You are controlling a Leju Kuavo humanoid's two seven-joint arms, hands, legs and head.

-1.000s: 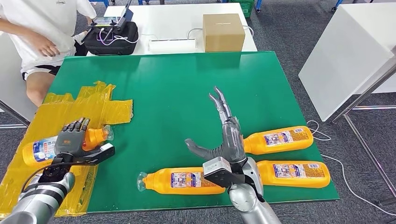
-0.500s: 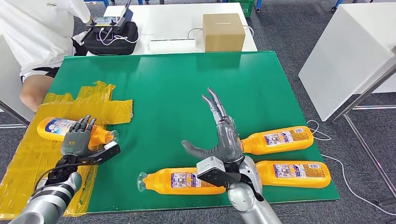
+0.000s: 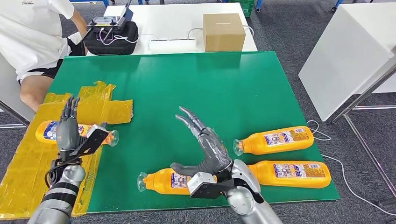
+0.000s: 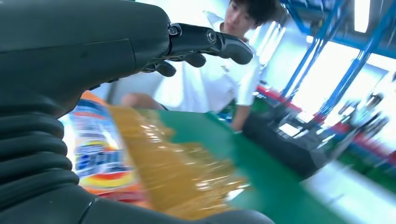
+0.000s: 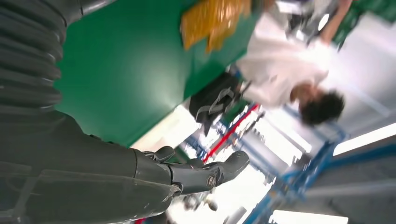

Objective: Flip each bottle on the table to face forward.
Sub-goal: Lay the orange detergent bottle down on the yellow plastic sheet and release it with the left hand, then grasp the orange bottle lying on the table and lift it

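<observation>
Hiding bottle (image 3: 49, 131) behind left hand (image 3: 69, 132)

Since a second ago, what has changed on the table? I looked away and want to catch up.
The left hand moved its bottle farther up the yellow tape, then rose, fingers now straight above it. The right hand swung left and lower, toward the near bottle. The two right-side bottles and cardboard box stayed put.
</observation>
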